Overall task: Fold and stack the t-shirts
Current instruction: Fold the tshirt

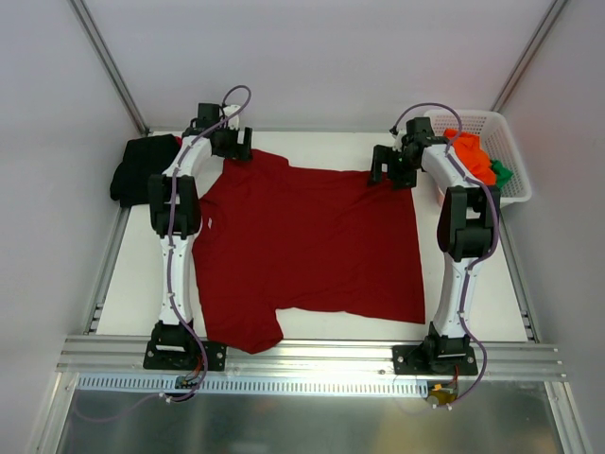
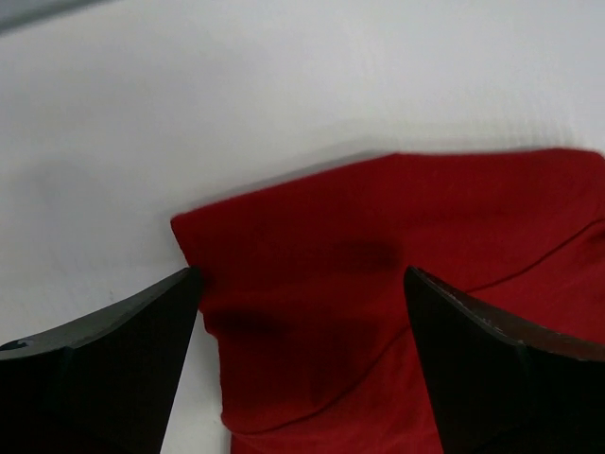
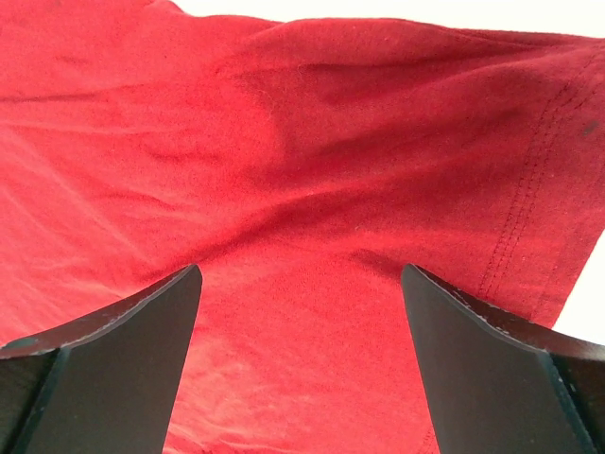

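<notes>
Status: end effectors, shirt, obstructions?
Left end effector, right end effector open, empty. Dark red cloth t-shirt spread out beneath both. Nothing blocking; black cloth shirt far left.

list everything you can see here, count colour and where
dark red shirt: one, dark red, spread flat mid-table
black shirt: one, black, bunched at far left corner
orange shirt: one, orange, bunched in basket
green shirt: one, green, in basket beside the orange
basket: one, white lattice, far right corner
table: one, white, under everything
left gripper: one, black, open over the dark red shirt's far left sleeve
right gripper: one, black, open over its far right corner
</notes>
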